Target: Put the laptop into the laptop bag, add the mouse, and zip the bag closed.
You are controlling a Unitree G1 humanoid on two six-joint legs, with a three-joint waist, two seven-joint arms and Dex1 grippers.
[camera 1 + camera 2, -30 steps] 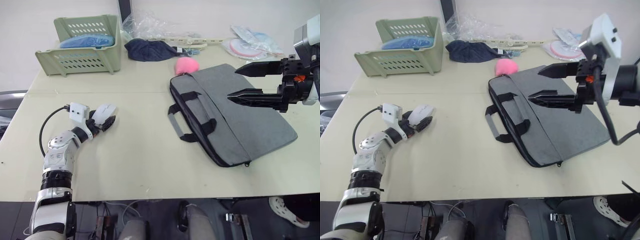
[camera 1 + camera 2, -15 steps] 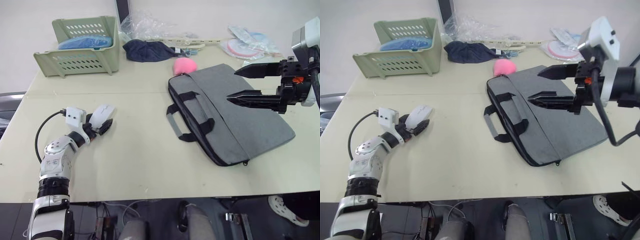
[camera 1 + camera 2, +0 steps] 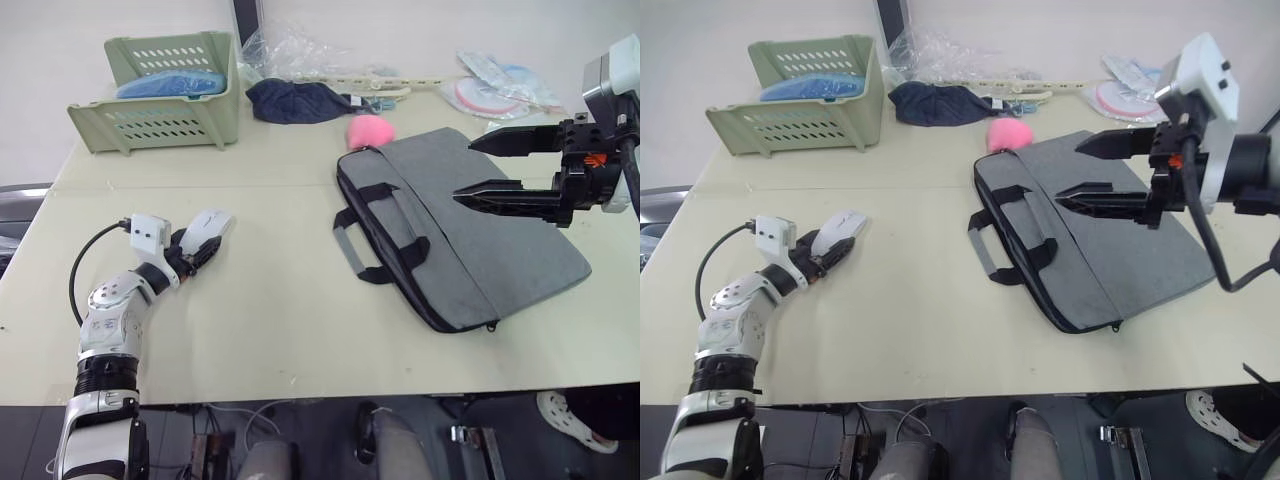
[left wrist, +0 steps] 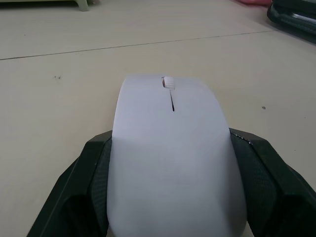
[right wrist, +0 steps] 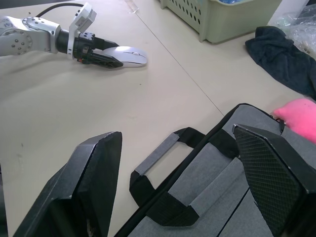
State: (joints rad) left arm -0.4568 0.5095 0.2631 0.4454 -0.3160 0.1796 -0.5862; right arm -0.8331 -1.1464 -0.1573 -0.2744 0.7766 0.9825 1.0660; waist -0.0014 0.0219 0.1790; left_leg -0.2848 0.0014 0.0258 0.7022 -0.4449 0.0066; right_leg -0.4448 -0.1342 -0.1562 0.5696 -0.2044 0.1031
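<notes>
Compared with one second ago, the left end effector (image 3: 200, 250) has been drawn a little back along the tabletop (image 3: 300, 310), and the mouse (image 3: 208, 226) has stayed in place; the mouse is held between the two black fingers (image 4: 89, 168), low over the surface. The laptop bag (image 3: 470, 240) is lying at about 3 o'clock from the mouse, well apart, with its pink pompom (image 3: 371, 130) at the far corner. The right end effector (image 3: 510, 165) is seen wide open above the bag, almost unmoved. The laptop cannot be seen, so it is probably already inside. It is judged that the mouse grasp is now secured and the transport to the bag is next
</notes>
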